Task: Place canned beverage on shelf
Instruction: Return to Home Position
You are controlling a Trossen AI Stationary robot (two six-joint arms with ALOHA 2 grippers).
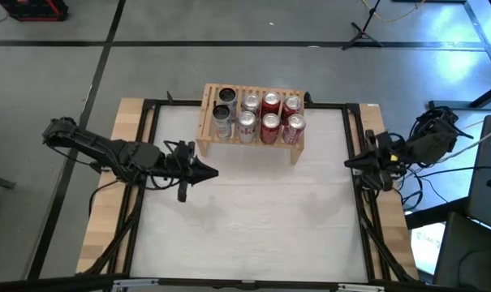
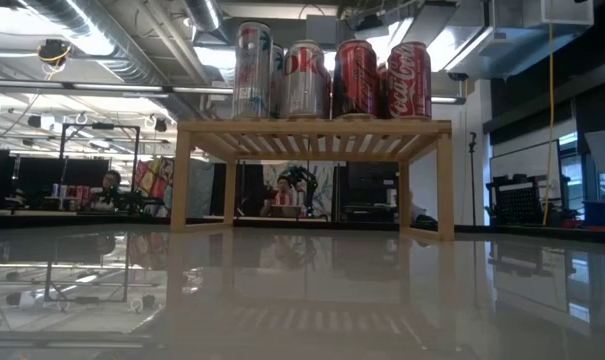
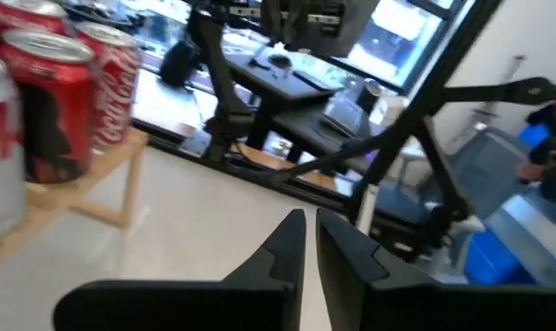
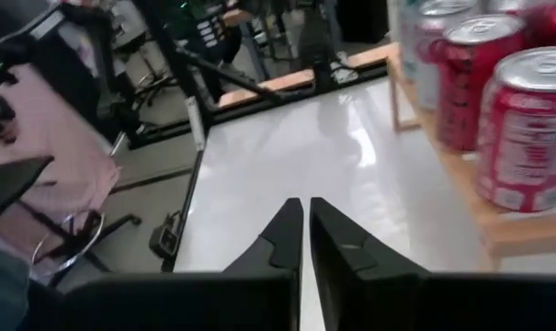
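1. The shelf (image 1: 203, 136) stands at the far middle of the table (image 1: 253, 235). It carries eight cans (image 1: 270, 123), upright in two rows of four, with silver ones at the left end and red ones at the right.
2. The left gripper (image 1: 211, 172) hovers over the table just near of the shelf's left end, with its fingers together.
3. The right gripper (image 1: 350, 163) sits at the table's right edge, apart from the shelf, its fingers likewise closed on each other.

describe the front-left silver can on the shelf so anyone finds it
Find the light-wood shelf at the table's far edge, holding two rows of four cans. In the row nearer the table's middle, take the silver can at the left end in the high view. It stands tallest, silver with green marks; two of its row-mates are red.
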